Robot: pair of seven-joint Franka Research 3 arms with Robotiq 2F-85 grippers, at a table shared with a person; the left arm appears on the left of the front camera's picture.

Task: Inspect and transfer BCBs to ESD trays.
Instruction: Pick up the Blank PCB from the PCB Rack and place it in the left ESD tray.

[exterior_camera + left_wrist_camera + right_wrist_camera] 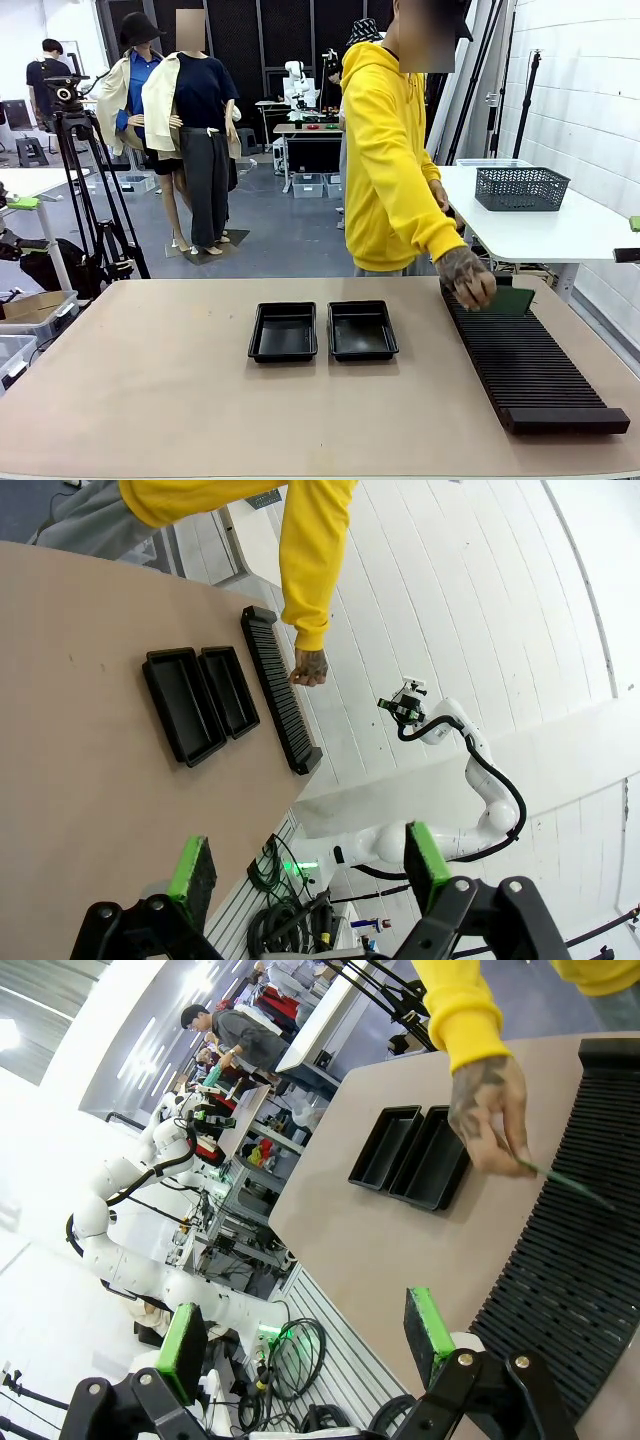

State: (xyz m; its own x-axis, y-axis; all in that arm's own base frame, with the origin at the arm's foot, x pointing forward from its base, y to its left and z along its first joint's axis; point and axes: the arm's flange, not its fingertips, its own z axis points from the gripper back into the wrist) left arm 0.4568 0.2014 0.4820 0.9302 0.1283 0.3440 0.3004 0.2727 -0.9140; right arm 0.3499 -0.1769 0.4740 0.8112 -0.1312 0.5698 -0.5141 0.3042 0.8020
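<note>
Above the rack (530, 372), a downturned hand (467, 277) pinches a BCB (512, 301).

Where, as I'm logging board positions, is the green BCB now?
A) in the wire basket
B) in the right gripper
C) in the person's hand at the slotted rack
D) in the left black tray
C: the person's hand holds the green BCB at the far end of the black slotted rack.
</note>
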